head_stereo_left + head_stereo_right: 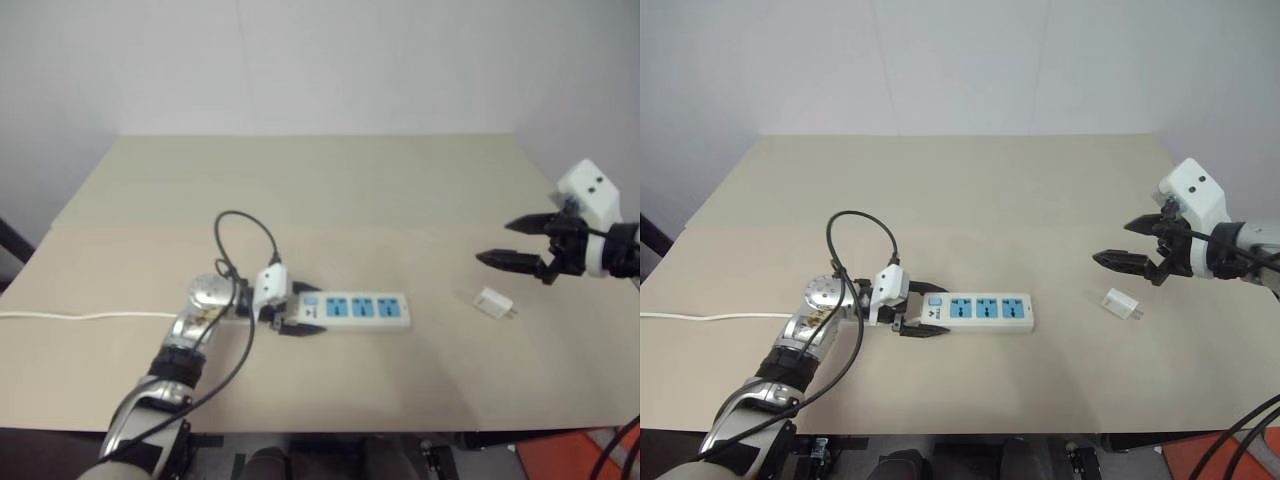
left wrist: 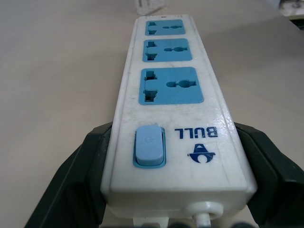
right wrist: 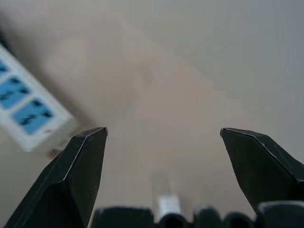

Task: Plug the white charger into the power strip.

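On the beige table [image 1: 330, 190], the left gripper [image 1: 296, 310] has its black fingers clamped on the switch end of the power strip [image 1: 358, 311]. Further right lies the white charger [image 1: 494, 303], with the right gripper [image 1: 512, 242] above it, fingers spread wide apart.

On the power strip [image 2: 173, 109], at its switch end, you can read the brand word "BULL" in dark blue letters, upside down in the left wrist view. Just beneath it you see a small dark blue logo mark. The pale blue switch [image 2: 149, 146] beside it carries a faint power symbol. You find no other readable text.
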Controlling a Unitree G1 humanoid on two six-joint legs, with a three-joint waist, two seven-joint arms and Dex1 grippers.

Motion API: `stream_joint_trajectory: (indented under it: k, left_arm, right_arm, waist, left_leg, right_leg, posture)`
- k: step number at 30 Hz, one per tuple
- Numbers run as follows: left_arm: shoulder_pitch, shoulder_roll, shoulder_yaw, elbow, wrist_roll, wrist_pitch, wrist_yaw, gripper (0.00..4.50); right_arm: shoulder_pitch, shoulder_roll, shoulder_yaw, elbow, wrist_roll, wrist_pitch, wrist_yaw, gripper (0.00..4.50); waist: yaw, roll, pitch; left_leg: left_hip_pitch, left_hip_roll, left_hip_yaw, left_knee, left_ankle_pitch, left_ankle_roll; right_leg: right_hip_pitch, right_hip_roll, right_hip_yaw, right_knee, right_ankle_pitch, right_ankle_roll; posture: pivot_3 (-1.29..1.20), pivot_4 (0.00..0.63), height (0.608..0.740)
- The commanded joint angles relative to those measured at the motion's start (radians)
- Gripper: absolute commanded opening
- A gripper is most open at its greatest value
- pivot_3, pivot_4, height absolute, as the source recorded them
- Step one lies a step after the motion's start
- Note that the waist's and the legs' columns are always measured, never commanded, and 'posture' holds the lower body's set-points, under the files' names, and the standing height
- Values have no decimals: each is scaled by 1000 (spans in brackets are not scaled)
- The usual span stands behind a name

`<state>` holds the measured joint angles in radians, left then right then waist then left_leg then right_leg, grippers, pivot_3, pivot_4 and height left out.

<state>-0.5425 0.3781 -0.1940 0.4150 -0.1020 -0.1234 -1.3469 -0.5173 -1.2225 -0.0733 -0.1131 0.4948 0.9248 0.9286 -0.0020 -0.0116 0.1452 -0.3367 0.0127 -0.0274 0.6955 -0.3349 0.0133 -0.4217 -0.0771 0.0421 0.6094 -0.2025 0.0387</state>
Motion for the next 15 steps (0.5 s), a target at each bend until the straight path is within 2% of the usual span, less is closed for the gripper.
stream_joint_trajectory:
  k: [1,8,15]
  left_arm:
    - [-4,1,-26,-45,31,17,64,3296]
    - [-1,15,-63,-41,55,31,99,3296]
    - [16,12,-74,-63,38,58,104,3296]
  right_arm:
    - [-69,-48,100,41,-78,21,43,4500]
    - [-250,-36,343,169,-234,32,175,4500]
    - [-320,29,488,254,-359,-5,275,4500]
  waist:
    - [0,0,0]
    - [-1,0,0]
    - [0,1,0]
  left_leg:
    - [0,0,0,0,0,0]
    - [1,0,1,0,0,0]
    - [0,0,0,0,0,0]
  right_leg:
    - [0,0,0,0,0,0]
    - [0,0,0,-1,0,0]
    - [0,0,0,-1,0,0]
  posture:
    - [0,150,740]
    - [0,150,740]
    - [0,150,740]
